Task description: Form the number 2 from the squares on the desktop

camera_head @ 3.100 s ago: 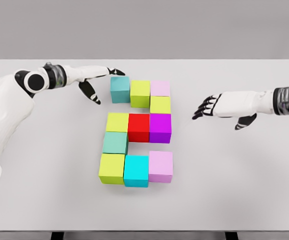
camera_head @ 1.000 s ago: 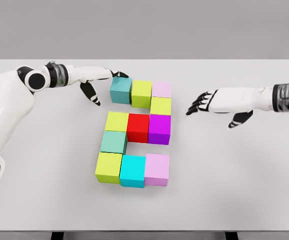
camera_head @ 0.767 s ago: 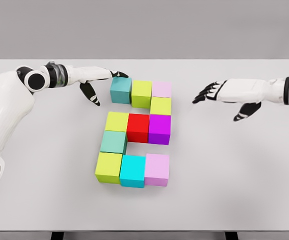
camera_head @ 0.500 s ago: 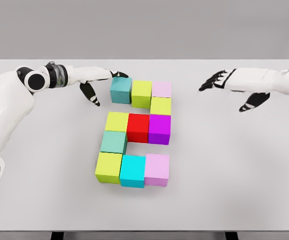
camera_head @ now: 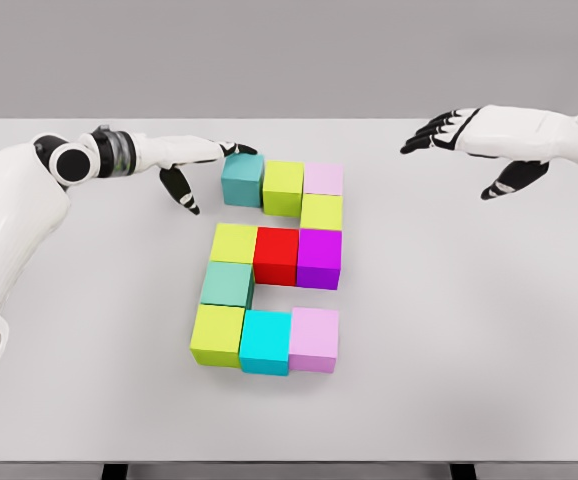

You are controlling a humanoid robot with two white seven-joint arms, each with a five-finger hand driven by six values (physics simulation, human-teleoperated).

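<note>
While the cubes already read as a blocky 2 at the middle of the tabletop (camera_head: 489,330), only the top row looks unsettled. Top row: teal cube (camera_head: 241,179), lime cube (camera_head: 283,187), pale pink cube (camera_head: 322,179). Below the pink one sits a second lime cube (camera_head: 320,211). Middle row: yellow-green cube (camera_head: 234,243), red cube (camera_head: 276,255), purple cube (camera_head: 320,257). Then a sea-green cube (camera_head: 228,284) leads down to the bottom row: lime (camera_head: 219,334), cyan (camera_head: 266,342), pink (camera_head: 314,339).

Left hand (camera_head: 201,165) lies at the teal cube's left side, fingers apart and extended, tips reaching along its back edge almost to the right corner, thumb hanging down just to the left. It holds nothing. The cube lies directly below those fingers in the view.

Right hand (camera_head: 469,135) hovers well apart at the far right, fingers spread, empty. Left hand is plainly the nearer one. Judgement: task nearly complete, at most a final squaring of the top row remains.
</note>
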